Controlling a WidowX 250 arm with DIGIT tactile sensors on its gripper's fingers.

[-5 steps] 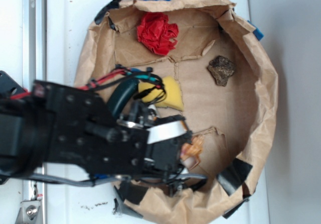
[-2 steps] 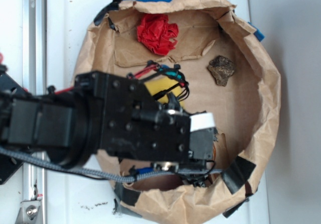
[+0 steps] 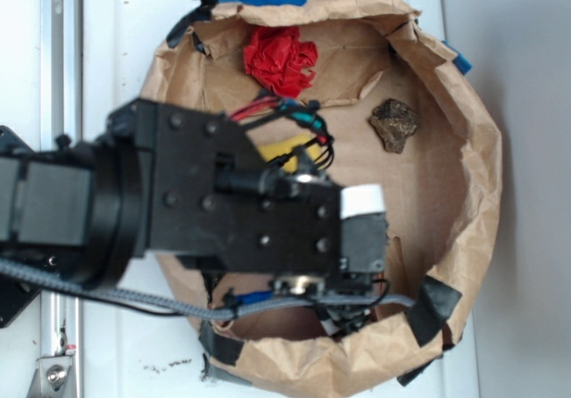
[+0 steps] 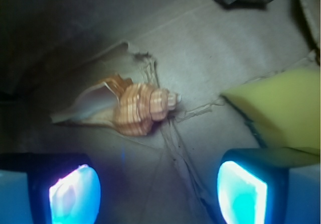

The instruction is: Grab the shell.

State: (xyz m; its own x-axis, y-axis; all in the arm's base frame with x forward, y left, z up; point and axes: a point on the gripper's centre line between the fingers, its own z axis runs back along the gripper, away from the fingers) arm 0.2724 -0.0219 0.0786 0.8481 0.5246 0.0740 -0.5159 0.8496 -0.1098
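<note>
**Operator:** Wrist view gives me the glossy orange-brown spiral shell with cream stripes [image 4: 131, 108] lying on its side on the cardboard, pale mouth facing up-left, the spire pointing right. My gripper [image 4: 155, 191] is above it with the two fingers spread wide; the left fingertip [image 4: 70, 191] and the right one sit well apart at the bottom of the frame, nothing between them. The shell sits ahead of the gap and closer to the left finger, not centred.

**Observer:** So what worries you?

**Operator:** Two things, as I judge it. If I descend as I am, the left finger could land on the shell's flared lip and tip it rather than straddle it. And the glossy, tapering body may squirt out when the pads close on the sloping spire. The yellow foam sponge [image 4: 278, 111] is just beside the right finger, so that finger could snag it on the way down.

**Observer:** And the floor?

**Operator:** Torn brown cardboard with loose fibres and a raised flap near the shell. From the exterior camera, it's a crumpled brown paper-walled basin [image 3: 473, 161] on a white tabletop [image 3: 116, 50]; the arm hides the shell there. A crumpled red paper wad [image 3: 280, 57] and a rough dark rock [image 3: 393, 123] sit farther off, clear of my path.
</note>
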